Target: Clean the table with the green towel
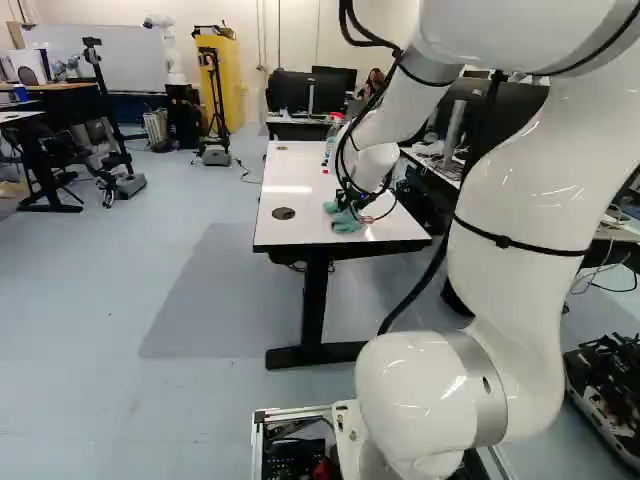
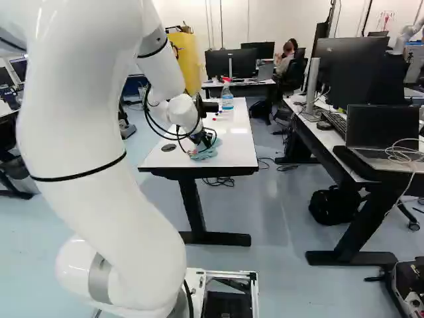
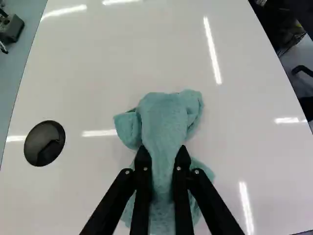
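Arm (image 1: 515, 240): white, filled the right of the left base view and the left of the right base view; its far end reached down over the table.
Table (image 2: 232, 142): white top, black legs, at upper centre of both base views.
Side desk (image 2: 331, 139): stood at the right of the right base view, a laptop (image 2: 382, 139) open on it.
Yellow cabinet (image 1: 234, 75): upper left of the left base view, by the back wall.
Gripper (image 1: 350, 199): black, low over the near part of the tabletop, pointing down.
Pincer state: wrist view showed both fingers clamped on the towel, cloth bunched between them.
Green towel (image 3: 164, 117): crumpled on the tabletop, folds spread ahead of the fingertips and out past both fingers.
Bottle (image 2: 227, 99): clear, upright toward the table's far end, upper centre of the right base view.
Round black inset (image 3: 44, 143): in the tabletop, to one side of the towel, apart from it; left of the towel in both base views.
Red marker (image 2: 218, 119): lay on the tabletop, nearer than the bottle.
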{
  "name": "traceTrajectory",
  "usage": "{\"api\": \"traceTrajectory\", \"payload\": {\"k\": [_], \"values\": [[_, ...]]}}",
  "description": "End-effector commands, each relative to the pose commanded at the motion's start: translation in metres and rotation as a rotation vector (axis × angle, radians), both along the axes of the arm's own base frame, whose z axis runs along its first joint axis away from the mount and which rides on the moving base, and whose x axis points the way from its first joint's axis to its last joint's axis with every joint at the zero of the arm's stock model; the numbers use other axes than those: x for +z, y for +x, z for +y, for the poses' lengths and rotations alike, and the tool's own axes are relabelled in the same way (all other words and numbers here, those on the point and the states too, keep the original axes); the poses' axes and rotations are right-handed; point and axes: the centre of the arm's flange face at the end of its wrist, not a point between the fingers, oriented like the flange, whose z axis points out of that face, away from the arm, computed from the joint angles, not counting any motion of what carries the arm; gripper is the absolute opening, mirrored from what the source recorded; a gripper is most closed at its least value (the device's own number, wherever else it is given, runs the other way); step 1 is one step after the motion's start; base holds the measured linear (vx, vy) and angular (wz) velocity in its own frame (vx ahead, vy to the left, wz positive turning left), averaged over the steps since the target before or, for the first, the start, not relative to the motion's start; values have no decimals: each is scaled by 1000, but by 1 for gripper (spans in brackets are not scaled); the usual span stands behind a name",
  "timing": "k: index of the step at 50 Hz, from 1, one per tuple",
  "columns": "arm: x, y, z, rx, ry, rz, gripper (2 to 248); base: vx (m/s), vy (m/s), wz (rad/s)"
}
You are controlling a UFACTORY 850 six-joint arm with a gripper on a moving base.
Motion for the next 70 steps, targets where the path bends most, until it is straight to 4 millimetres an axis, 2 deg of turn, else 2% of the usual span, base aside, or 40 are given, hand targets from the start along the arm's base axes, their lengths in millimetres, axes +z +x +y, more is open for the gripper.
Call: {"api": "traceTrajectory", "payload": {"k": [20,38,56,70], "values": [[-1,39,1,6,-1,-16,48,0,0,0],[-3,69,17,37,-1,-31,48,0,0,0],[-3,77,47,89,0,-36,48,0,0,0],[-3,73,71,131,0,-35,48,0,0,0]]}}
